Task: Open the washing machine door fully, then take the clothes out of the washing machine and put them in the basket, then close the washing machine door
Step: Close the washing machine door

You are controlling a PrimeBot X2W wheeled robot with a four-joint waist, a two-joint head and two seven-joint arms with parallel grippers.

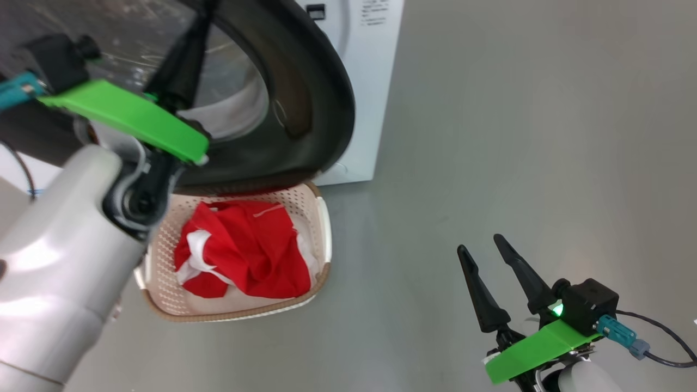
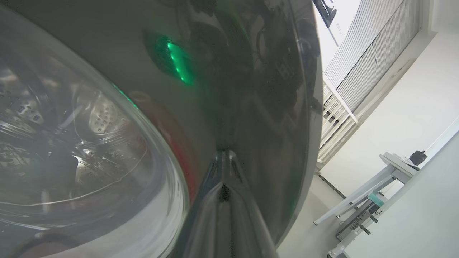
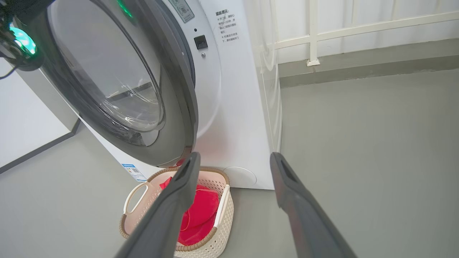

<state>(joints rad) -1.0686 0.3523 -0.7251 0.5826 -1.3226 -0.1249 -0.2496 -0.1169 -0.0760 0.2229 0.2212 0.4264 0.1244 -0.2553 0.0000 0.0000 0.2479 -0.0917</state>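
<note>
The washing machine door (image 1: 318, 103) stands partly open, its black rim hanging over the basket (image 1: 322, 228). My left gripper (image 1: 196, 32) is shut, its fingers pressed together with their tips against the door's glossy black rim (image 2: 251, 89) beside the glass window (image 2: 71, 143). The red clothes (image 1: 245, 250) with white trim lie in the cream basket on the floor below the door. My right gripper (image 1: 480, 245) is open and holds nothing, low at the right and away from the white washing machine (image 1: 370, 81). Its wrist view looks past its gripper (image 3: 235, 157) at the door (image 3: 179, 107), basket (image 3: 222, 222) and clothes (image 3: 200, 211).
Grey floor (image 1: 517, 136) stretches to the right of the machine. A white railing (image 3: 312, 36) and wall run behind it. A pale table (image 2: 394, 168) stands further off in the left wrist view. A small blue label (image 3: 133, 172) sits low on the machine's front.
</note>
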